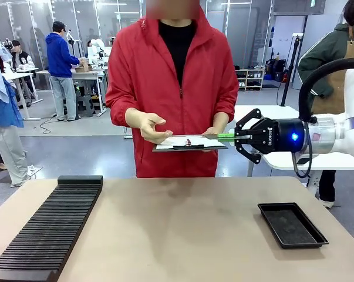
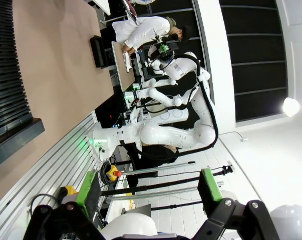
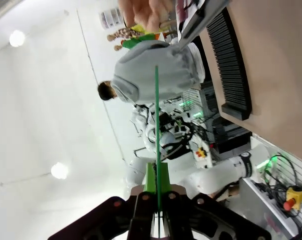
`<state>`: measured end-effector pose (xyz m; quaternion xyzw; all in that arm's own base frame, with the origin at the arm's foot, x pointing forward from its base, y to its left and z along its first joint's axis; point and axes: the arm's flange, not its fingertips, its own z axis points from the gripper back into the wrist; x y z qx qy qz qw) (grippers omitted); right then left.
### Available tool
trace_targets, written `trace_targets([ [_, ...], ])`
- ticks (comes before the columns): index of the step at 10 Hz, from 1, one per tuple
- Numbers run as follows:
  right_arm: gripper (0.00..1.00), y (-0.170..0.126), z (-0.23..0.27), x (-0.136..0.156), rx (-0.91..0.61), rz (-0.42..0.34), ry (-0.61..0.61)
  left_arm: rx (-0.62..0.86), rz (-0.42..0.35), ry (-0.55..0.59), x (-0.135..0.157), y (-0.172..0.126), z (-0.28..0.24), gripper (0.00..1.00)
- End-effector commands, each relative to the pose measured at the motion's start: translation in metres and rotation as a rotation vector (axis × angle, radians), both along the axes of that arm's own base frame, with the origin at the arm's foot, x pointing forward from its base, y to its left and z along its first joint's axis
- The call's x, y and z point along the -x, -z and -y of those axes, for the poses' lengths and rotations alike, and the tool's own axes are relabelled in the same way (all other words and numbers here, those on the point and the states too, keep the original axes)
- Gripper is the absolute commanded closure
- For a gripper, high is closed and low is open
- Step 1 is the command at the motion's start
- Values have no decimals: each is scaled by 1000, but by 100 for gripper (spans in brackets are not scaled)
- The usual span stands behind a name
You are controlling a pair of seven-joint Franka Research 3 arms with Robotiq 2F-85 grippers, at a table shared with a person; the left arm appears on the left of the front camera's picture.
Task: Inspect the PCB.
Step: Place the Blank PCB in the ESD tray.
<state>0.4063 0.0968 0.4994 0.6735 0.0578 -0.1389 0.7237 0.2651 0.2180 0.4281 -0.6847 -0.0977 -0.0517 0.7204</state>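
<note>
Clamped edge-on in the right gripper [image 1: 235, 137], the PCB [image 1: 225, 136] hangs level above the worktop's far edge, beside the person's clipboard [image 1: 191, 143], so inspection looks underway and calls for steadiness, while the left gripper [image 2: 149, 194] gapes empty.

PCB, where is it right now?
In the front view the PCB is held edge-on in the right gripper, above the table's far right side, beside the person's clipboard.

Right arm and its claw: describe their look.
The right arm is glossy white with a thick black cable arching over it. A black wrist section carries a glowing blue light. The right claw is black with white lettering, angular linkages and green pads.
</note>
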Motion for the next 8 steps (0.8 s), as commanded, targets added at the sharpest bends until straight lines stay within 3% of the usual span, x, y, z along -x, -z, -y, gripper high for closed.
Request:
trace_targets([
  [1, 97, 1, 33, 27, 25, 126, -28, -13, -22, 3, 1, -5, 0, 0],
  [5, 97, 33, 107, 23, 148, 209, -60, -13, -22, 3, 1, -5, 0, 0],
  [8, 97, 72, 166, 15, 280, 281, -5, -13, -22, 3, 1, -5, 0, 0],
])
